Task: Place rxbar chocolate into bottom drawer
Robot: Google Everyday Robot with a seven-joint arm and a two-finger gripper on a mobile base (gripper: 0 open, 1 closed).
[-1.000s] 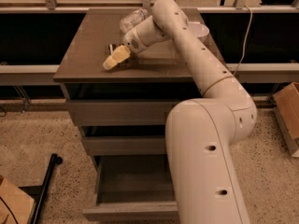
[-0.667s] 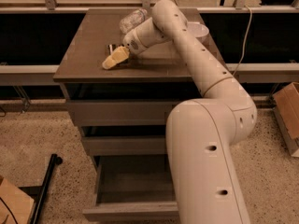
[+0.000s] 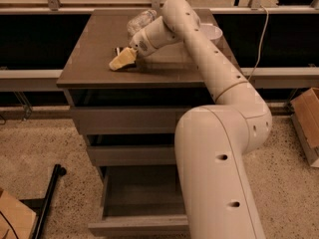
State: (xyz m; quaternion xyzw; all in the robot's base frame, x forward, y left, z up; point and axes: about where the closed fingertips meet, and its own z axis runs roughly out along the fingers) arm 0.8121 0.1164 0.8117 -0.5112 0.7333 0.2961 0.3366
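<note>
The rxbar chocolate (image 3: pixel 118 50) shows only as a small dark end with a pale mark on the cabinet top, just behind my gripper. My gripper (image 3: pixel 122 61) is down at the cabinet top, left of centre, with its pale yellow tip pointing left and touching or nearly touching the bar. The bottom drawer (image 3: pixel 140 227) is pulled out below the two shallower drawers. Its inside looks empty, and my arm hides its right part.
A clear plastic bottle (image 3: pixel 140 20) lies at the back of the cabinet top (image 3: pixel 89 49). A white bowl (image 3: pixel 211 32) sits at the back right. A cardboard box (image 3: pixel 305 118) stands on the floor at right, and a black pole (image 3: pixel 49 198) lies at lower left.
</note>
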